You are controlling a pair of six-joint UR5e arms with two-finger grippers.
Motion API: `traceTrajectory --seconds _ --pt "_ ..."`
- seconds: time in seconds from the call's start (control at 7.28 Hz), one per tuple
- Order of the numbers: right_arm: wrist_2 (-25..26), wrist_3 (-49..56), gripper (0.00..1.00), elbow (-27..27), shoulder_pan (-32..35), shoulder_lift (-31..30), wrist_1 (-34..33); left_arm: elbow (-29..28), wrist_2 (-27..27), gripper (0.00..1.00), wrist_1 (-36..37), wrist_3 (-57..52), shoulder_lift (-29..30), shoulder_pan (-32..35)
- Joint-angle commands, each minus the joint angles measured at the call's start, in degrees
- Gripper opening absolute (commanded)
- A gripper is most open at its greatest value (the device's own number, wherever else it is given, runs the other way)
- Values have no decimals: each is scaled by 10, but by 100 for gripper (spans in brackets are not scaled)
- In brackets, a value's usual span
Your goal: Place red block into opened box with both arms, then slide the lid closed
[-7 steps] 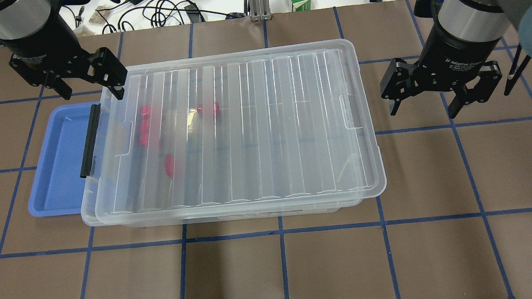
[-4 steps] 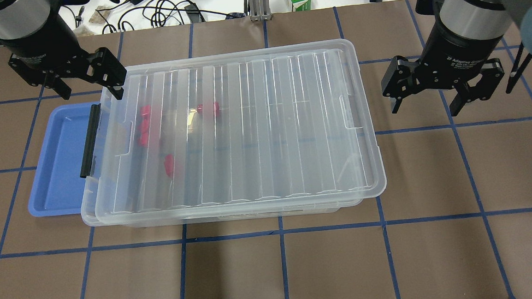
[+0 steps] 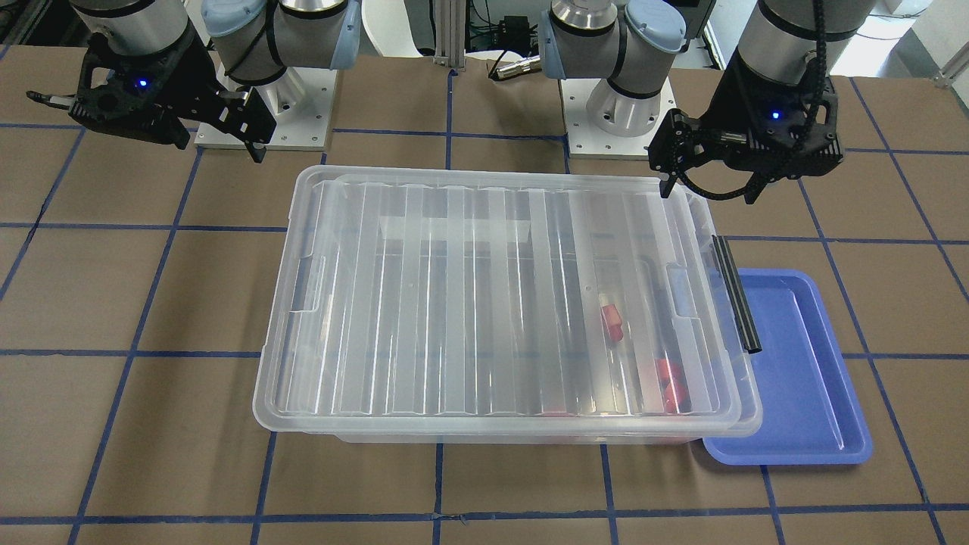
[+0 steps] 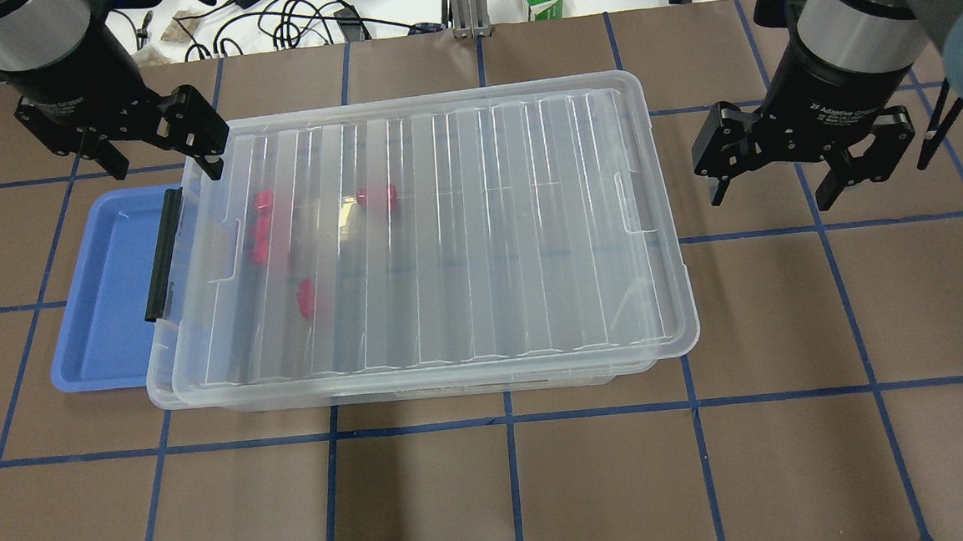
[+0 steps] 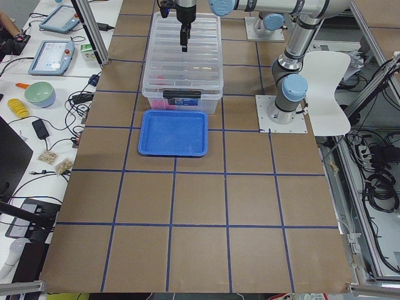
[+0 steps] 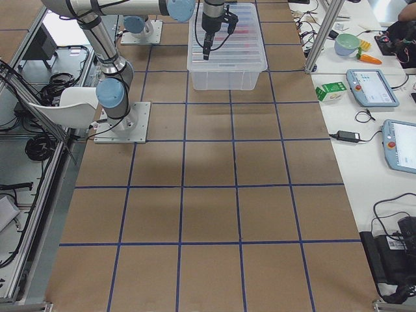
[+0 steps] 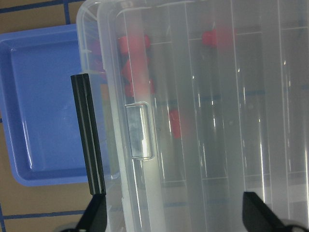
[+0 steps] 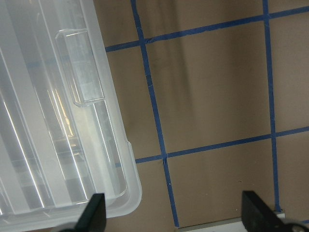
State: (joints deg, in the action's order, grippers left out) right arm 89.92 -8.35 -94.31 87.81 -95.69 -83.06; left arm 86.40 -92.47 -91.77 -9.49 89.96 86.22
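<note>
Looking from the frame's lower edge, you see the lid [image 4: 446, 239] covering the box [image 4: 159, 392] but shifted right, the box's rim showing at lower left. Beneath it, left of centre, the red block [image 4: 377, 197] lies inside among others. Farther back, the left tool [image 4: 166, 166] and right tool [image 4: 770, 200] hang spread and empty. Push the lid carelessly and the whole box may skid across the counter [image 4: 545, 484] onto the blue tray [image 4: 109, 327].
</note>
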Motion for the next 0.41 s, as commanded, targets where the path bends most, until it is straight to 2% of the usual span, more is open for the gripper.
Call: traceTrajectory --seconds 0.0,0.27 --pt "2 0 100 -4 0 -2 0 0 1 100 0 0 0 0" --pt "1 0 100 -5 0 -1 -1 0 2 100 0 0 0 2"
